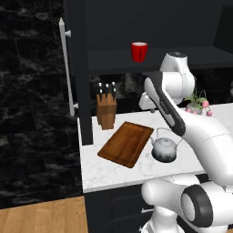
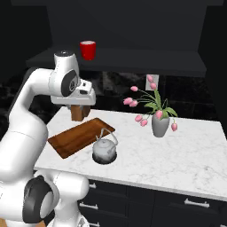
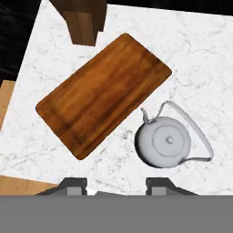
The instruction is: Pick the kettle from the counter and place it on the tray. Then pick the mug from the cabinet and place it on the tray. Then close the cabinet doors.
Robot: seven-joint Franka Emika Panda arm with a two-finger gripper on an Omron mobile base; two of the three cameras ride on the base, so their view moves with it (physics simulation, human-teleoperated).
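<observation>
The grey kettle (image 1: 164, 149) (image 2: 104, 150) (image 3: 166, 141) stands on the white marble counter (image 1: 113, 170) (image 2: 186, 155), just right of the reddish-brown tray (image 1: 126, 143) (image 2: 80, 136) (image 3: 102, 93), which lies bare. My gripper (image 3: 118, 185) is open and empty, held well above the counter and looking straight down; the kettle sits slightly right of its line. The red mug (image 1: 139, 51) (image 2: 88, 49) stands on the shelf of the dark cabinet (image 1: 191, 57). The left cabinet door (image 1: 77, 68) is swung open, its silver handle (image 1: 66, 68) facing out.
A wooden knife block (image 1: 106, 111) (image 3: 82, 18) stands behind the tray near the open door. A grey vase of pink flowers (image 2: 159, 124) (image 1: 196, 105) sits further right on the counter. The counter's left edge drops to wooden floor (image 1: 45, 218).
</observation>
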